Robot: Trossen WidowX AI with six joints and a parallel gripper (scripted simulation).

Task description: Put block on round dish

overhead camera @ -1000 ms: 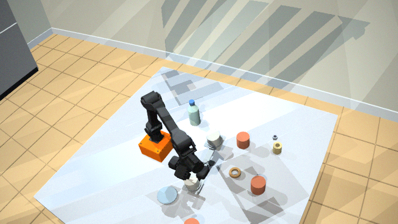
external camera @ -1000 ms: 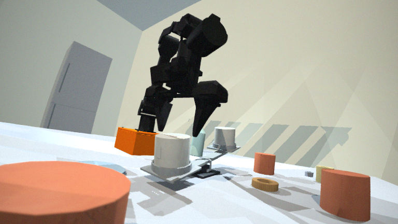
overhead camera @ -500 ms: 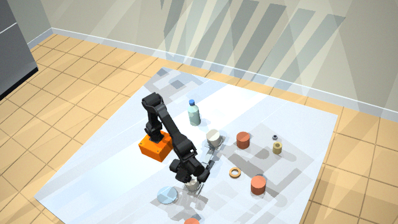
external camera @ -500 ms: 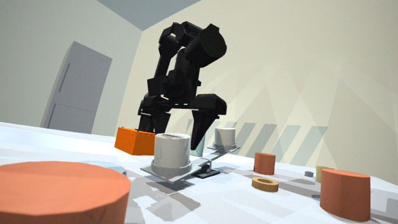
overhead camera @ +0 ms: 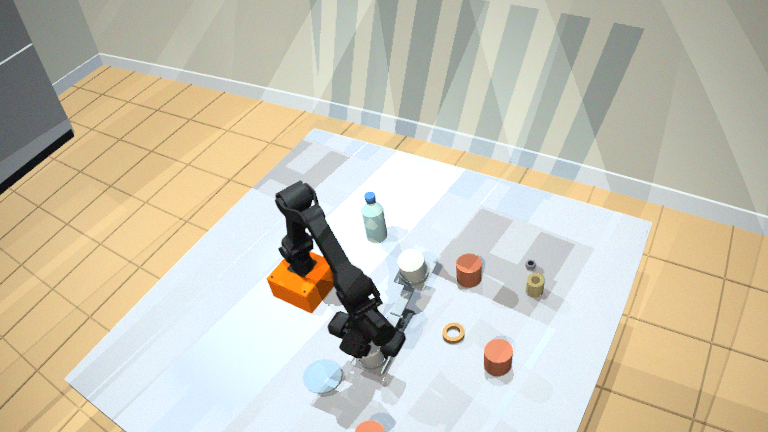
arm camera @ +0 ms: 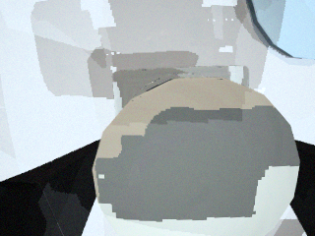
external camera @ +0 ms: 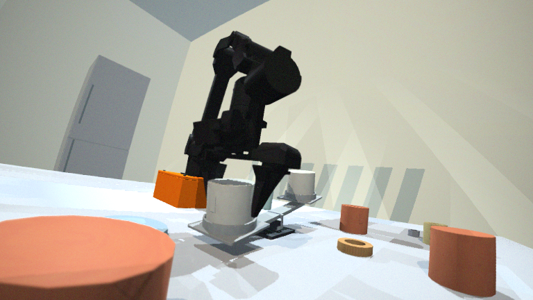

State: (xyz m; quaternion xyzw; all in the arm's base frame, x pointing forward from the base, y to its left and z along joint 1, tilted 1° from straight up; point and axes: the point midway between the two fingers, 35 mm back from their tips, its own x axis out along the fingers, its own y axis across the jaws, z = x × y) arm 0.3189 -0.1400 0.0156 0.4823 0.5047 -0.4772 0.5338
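Cup (overhead camera: 371, 357) (external camera: 230, 202) (arm camera: 197, 167) at lower centre stood between the wide-open, empty gripper's fingers (external camera: 267, 190); grasping was in hand. Next, probably: close, then lift straight.

Found cup (overhead camera: 372, 357) (external camera: 229, 204) (arm camera: 197, 167) on lower end of balance (overhead camera: 402, 302) (external camera: 271, 217), second cup (overhead camera: 412, 267) (external camera: 302, 183) on raised end. Noted in top view: dish (overhead camera: 322, 376) (external camera: 157, 223) (arm camera: 297, 29) left of lower cup, ring (overhead camera: 444, 334) (external camera: 354, 250) right of balance, bottle (overhead camera: 374, 224) (external camera: 268, 201) behind.

In the top view, the picture's edge cuts off one orange cylinder (overhead camera: 369, 426).
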